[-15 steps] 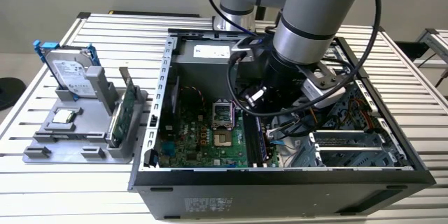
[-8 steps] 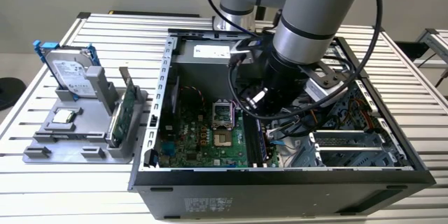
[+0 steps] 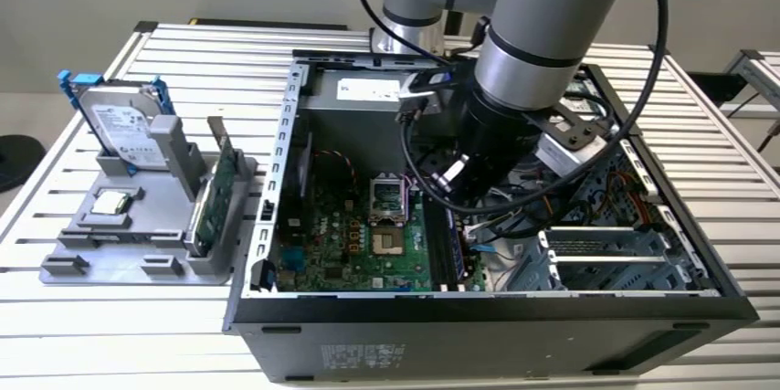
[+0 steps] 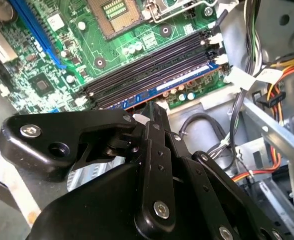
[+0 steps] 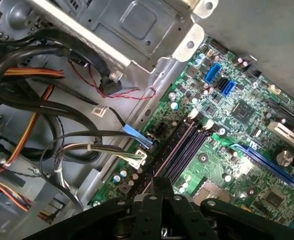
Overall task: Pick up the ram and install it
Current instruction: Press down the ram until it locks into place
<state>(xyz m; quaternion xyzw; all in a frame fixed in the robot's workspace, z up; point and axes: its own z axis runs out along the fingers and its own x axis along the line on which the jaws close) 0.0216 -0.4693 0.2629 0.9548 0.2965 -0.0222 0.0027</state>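
**A:** What sat at the exterior view's left?

**B:** A grey tray (image 3: 73,267) lay on the slatted table (image 3: 49,353). A drive (image 3: 122,125) with blue rails stood upright at its far end. A green card (image 3: 214,203) stood on edge along the tray's right side, just beside the case (image 3: 488,312).

**A:** And the middle of that view?

**B:** The case lay open with the green board (image 3: 353,244) on its floor. The arm (image 3: 536,34) came in from the upper middle of the frame and reached steeply down into the case. Its grey wrist was tilted a little toward the exterior view's left, and its end was low over the board's right edge.

**A:** How was the gripper?

**B:** In the second wrist view the gripper (image 4: 151,112) had its fingers drawn close together, holding nothing. The first wrist view showed the gripper (image 5: 161,182) directly above the slots (image 5: 184,145).

**A:** So where was the ram?

**B:** It was out of the gripper's hold, down in the long black slots (image 4: 151,62) and lined up along them. In the exterior view the ram (image 3: 441,244) showed as a thin blue strip on edge, along the right side of the slots. I could not tell whether it was seated.

**A:** And further right?

**B:** Bundled cables (image 5: 32,100) and metal bays (image 3: 609,253) were there.
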